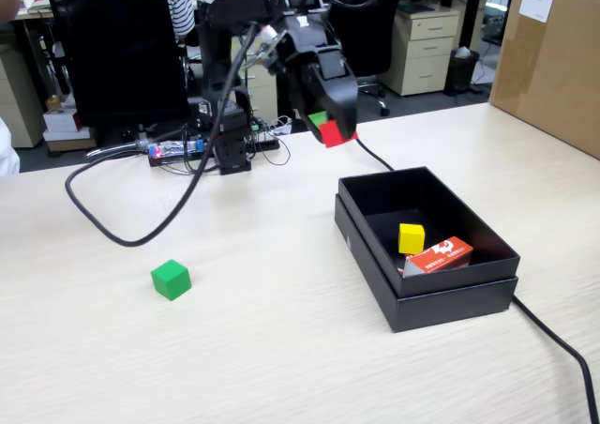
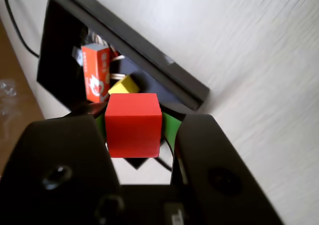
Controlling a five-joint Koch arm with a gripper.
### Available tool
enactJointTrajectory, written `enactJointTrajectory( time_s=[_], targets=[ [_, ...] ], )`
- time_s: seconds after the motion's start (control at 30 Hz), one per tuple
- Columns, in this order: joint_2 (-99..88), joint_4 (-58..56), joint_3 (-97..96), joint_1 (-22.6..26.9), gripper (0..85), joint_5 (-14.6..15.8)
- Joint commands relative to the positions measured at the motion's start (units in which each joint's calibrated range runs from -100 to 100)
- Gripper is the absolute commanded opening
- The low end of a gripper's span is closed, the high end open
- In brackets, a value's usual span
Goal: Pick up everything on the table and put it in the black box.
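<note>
The red cube (image 2: 133, 124) was clamped between the two black jaws of the gripper (image 2: 134, 130), whose inner faces showed green pads (image 2: 169, 128) pressed against its sides. In the fixed view the same red cube (image 1: 333, 132) hung in the air under the gripper (image 1: 330, 129), clear of the table (image 1: 281, 349), above the bare wood just beyond the far left corner of the black box (image 1: 450, 297). The wrist view looked down past the cube onto that box (image 2: 149, 60), its stepped rim running diagonally below.

Inside the black box lay the yellow cube (image 1: 411, 238), resting on the floor near the middle. Just beside it, toward the box's near right corner, leaned an orange-and-white carton (image 1: 439, 256), tilted against the near wall. From the wrist view the yellow cube (image 2: 124, 85) and the carton (image 2: 96, 71) sat close together, though whether they touched could not be told.

The green cube (image 1: 171, 280) sat alone on the table, well apart from the box, toward the near left part of the surface. A black cable (image 1: 141, 232) looped across the table behind it, and another cable (image 1: 562, 349) ran off toward the near right corner. A brown cardboard carton (image 1: 553, 63) stood at the far right edge.
</note>
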Motion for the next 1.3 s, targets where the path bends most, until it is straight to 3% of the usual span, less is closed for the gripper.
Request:
enactJointTrajectory(
  time_s=[0.0,0.17,0.43,1.0,1.03,1.07,1.1,1.27],
  targets=[
    [6.9,-1.2,11.8,0.7,0.9,0.0],
    [21.8,-4.5,25.6,2.1,0.9,0.0],
    [37.5,-5.1,27.5,3.9,0.9,1.6],
    [43.3,-5.0,28.5,3.9,1.2,2.8],
    [43.5,-5.0,28.5,3.9,2.9,2.9],
    [43.5,-5.0,28.0,3.9,15.7,2.8],
    [43.5,-5.0,27.7,4.0,19.8,2.8],
    [43.5,-5.0,27.7,4.0,20.1,2.8]
  ],
)
